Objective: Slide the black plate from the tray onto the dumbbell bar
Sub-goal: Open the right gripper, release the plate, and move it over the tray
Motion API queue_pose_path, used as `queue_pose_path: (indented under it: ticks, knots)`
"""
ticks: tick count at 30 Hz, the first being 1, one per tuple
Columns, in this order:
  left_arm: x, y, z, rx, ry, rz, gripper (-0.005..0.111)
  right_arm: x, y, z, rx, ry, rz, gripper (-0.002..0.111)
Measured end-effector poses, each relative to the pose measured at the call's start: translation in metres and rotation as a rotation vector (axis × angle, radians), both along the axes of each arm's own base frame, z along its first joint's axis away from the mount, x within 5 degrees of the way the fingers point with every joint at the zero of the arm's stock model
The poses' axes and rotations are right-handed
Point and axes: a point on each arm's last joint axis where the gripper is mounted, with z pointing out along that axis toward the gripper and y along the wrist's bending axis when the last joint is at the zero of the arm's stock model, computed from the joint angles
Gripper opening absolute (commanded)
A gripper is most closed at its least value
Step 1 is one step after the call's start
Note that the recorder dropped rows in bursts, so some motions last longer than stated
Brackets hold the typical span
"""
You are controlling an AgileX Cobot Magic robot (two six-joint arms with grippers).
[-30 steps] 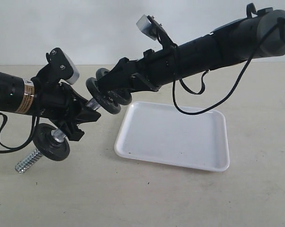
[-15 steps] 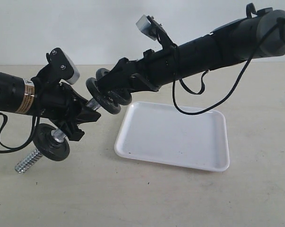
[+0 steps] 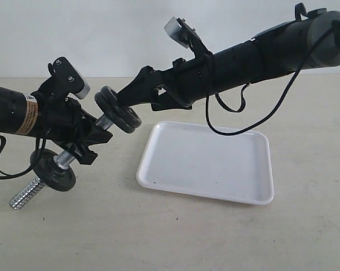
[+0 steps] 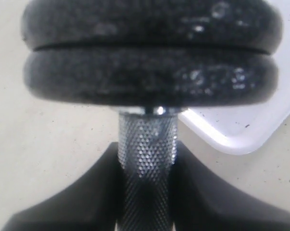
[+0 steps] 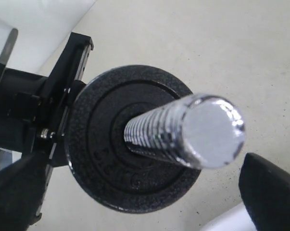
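Black plate (image 5: 94, 144) on dumbbell bar (image 4: 147, 154), left hand (image 4: 147, 185) clamping bar, right hand (image 5: 142, 197) spread wide, tray (image 3: 203, 195) alongside

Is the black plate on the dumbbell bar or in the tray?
On the dumbbell bar: its threaded end pokes through the black plate.

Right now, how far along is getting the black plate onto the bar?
Done: the plate is on the bar, off the tray, against another disc. In hand: left fingers grip the bar's middle; right fingers stand open around its end. Left: probably only drawing the right arm back.
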Motion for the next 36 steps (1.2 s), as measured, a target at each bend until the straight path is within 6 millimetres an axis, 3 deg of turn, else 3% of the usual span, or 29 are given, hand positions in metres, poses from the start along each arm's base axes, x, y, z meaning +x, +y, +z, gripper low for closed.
queue_pose_path:
  ticks: [7,12,13,15,16,17,23,36]
  knots:
    - [0.000,0.000,0.000,0.000,0.002,0.005,0.004,0.000,0.000,0.000,-0.003,0.019,-0.009,0.105]
    - [0.005,0.008,-0.002,0.003,0.036,0.158,0.004,-0.002,-0.001,-0.003,-0.035,0.031,0.008,0.103]
    - [0.005,0.010,-0.002,-0.002,0.043,0.182,0.004,-0.002,-0.001,-0.004,-0.040,0.030,0.015,0.093]
    - [0.008,0.014,-0.003,-0.036,0.076,0.282,0.004,-0.005,-0.002,-0.005,-0.061,0.043,0.042,0.062]
    - [0.008,0.015,-0.003,-0.050,0.086,0.305,0.004,-0.006,-0.002,-0.006,-0.065,0.048,0.055,0.029]
    - [0.008,0.015,-0.003,-0.076,0.107,0.333,0.004,-0.009,-0.002,-0.006,-0.074,0.059,0.088,0.004]
    - [0.007,0.013,-0.002,-0.223,0.220,0.459,0.004,-0.022,-0.006,-0.011,-0.141,0.100,0.223,0.000]
    - [0.006,0.012,-0.012,-0.288,0.346,0.559,0.004,-0.025,-0.014,-0.021,-0.280,0.103,0.257,0.000]
